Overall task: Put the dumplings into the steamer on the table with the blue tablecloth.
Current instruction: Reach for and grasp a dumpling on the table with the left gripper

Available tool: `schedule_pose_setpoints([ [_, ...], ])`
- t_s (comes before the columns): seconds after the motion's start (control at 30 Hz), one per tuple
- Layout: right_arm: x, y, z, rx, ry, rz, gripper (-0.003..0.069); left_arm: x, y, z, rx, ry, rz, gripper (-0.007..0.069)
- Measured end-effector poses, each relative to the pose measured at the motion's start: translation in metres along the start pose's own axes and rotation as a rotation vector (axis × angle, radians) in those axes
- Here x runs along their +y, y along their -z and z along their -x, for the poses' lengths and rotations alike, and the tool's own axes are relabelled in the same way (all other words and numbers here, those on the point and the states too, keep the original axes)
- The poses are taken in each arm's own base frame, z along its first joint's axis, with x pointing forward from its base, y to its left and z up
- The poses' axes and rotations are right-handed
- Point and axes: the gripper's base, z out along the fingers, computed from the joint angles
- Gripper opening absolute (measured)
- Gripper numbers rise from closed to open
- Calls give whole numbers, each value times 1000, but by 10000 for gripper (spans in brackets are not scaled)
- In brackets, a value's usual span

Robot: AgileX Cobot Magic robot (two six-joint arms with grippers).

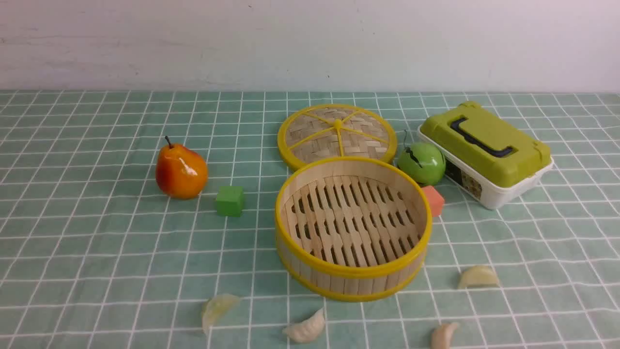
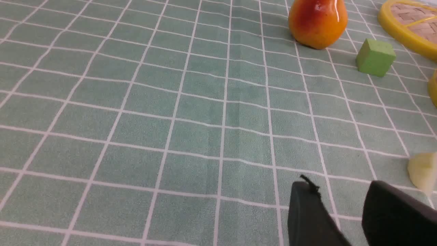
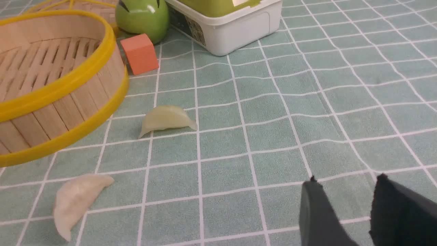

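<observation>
Steamer (image 1: 352, 278) stands upright at mid-table (image 1: 97, 242) on the blue tablecloth (image 1: 533, 252). Four dumplings (image 1: 218, 308) (image 1: 305, 329) (image 1: 444, 335) (image 1: 478, 277) lie on the cloth outside it, spread along the table's near edge. Left gripper (image 2: 341, 191) and right gripper (image 3: 346, 186): fingers parted, nothing between them, neither touching a dumpling.

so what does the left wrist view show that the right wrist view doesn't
Only the left wrist view: the pear, the green cube and one dumpling at the frame's edge. Only the right wrist view: the orange cube, the green apple, the white box and two other dumplings. Both: the grid tablecloth, the woven lid and the steamer, just a yellow sliver of rim in the left one.
</observation>
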Motion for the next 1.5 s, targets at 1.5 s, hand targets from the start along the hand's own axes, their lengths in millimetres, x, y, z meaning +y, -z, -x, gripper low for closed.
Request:
schedule_pose_setpoints([
  [1.5,1,0,1,-15,-19,10,240,0,0,0,-1,-5,2,238],
])
